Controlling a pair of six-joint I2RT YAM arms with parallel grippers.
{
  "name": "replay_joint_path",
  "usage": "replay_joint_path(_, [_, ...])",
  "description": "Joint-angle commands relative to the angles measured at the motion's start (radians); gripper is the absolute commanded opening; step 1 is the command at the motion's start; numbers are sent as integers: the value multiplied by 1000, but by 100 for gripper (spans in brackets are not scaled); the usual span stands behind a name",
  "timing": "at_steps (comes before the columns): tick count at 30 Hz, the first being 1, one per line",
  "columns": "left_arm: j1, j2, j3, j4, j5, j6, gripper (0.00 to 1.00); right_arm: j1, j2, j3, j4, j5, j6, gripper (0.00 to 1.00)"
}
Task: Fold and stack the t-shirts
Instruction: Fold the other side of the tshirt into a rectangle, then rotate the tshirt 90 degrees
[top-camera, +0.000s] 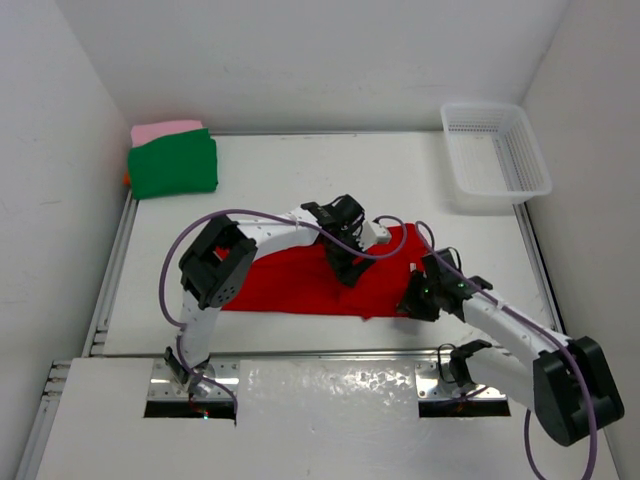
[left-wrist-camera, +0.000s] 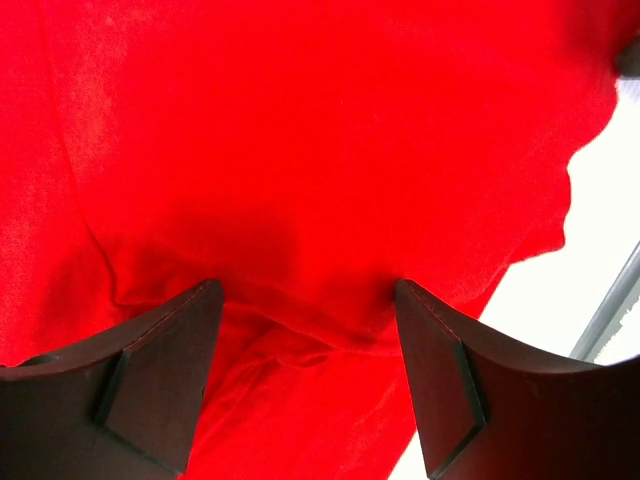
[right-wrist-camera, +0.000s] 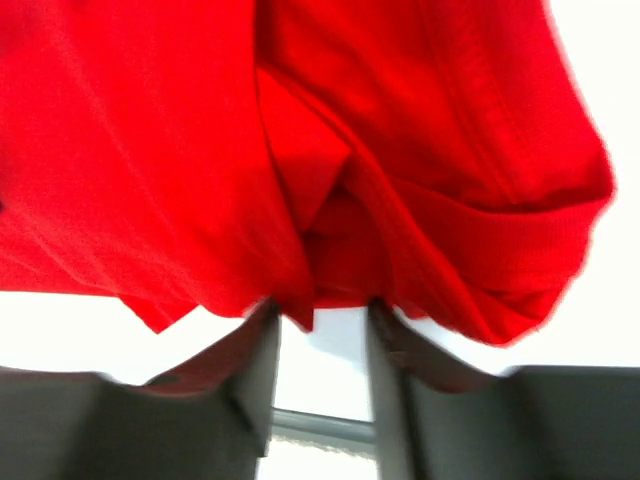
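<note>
Flanking red t-shirt (top-camera: 290, 285): green t-shirt (top-camera: 172, 168), basket (top-camera: 500, 188).

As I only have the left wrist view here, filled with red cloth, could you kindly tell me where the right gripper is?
Observer: The right gripper is at the near right edge of the red t-shirt, by a bunched hem.
Operator: Thank you. Is it clamped on the cloth?
Observer: Its jaws stand slightly apart, and the cloth lies just at their tips.
Operator: And where are the finished shirts, please?
Observer: The green t-shirt lies folded on top of the pink t-shirt in the far left corner of the table.
</note>
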Motion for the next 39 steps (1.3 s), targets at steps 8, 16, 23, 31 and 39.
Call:
replay_joint_path(8, [9, -19, 309, -214, 0, 64, 70, -33, 98, 563, -245, 286, -359, 50])
replay_joint_path(16, [302, -200, 233, -254, -208, 49, 70, -166, 470, 765, -173, 217, -434, 52])
replay_joint_path(23, [804, -303, -97, -127, -340, 127, 70, -171, 659, 819, -144, 203, -452, 47])
replay_joint_path(31, [942, -260, -280, 99, -351, 144, 70, -171, 835, 862, -131, 176, -462, 41])
replay_joint_path(39, [947, -214, -387, 199, -444, 169, 70, -171, 994, 962, -148, 214, -483, 39])
